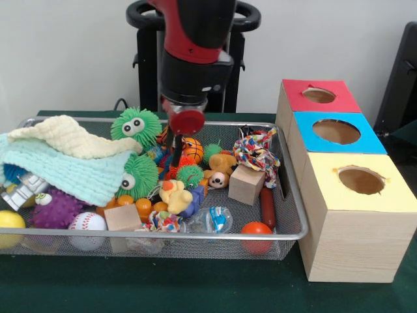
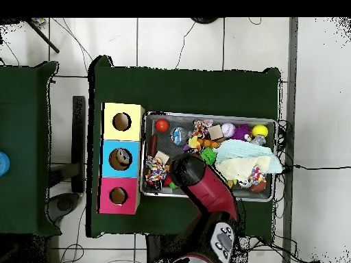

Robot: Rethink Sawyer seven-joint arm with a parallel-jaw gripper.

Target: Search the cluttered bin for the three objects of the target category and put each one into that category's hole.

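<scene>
- Yellow ball [image 1: 11,222]: sits at the far left corner of the wire bin [image 1: 296,195], pressed against the mesh.
- Purple spiky ball [image 1: 57,208] and baseball [image 1: 87,226]: just right of the yellow ball, near the front rim, beside each other.
- Towels: a mint green towel [image 1: 62,168] is draped over the left part of the bin with a pale yellow towel [image 1: 71,138] lying on top of it (both cover whatever is underneath).
- Two green fuzzy balls with googly eyes: one [image 1: 135,126] rests at the back just right of the yellow towel, the other [image 1: 140,175] peeks from under the green towel's edge.
- Wooden block [image 1: 122,218]: near the front rim, right of the baseball.
- Gripper [image 1: 176,156]: hangs from the red and black arm [image 1: 194,49] down into the middle of the bin, its tip among the toys beside a small basketball [image 1: 192,150]; I cannot tell whether the fingers are spread or closed, or holding anything.
- Yellow plush toy [image 1: 174,194]: lies just below the gripper, toward the front.
- Second wooden block [image 1: 246,184]: stands right of centre, tilted, with a knotted rope toy [image 1: 255,151] behind it.
- Red ball [image 1: 256,232]: at the front right corner, near a red stick [image 1: 267,207].
- Three boxes with holes (outside the bin, to its right): red [image 1: 319,95] farthest back, blue [image 1: 336,131] in the middle, yellow [image 1: 360,180] nearest; the overhead view shows something brown inside the blue one's hole [image 2: 120,158].
</scene>
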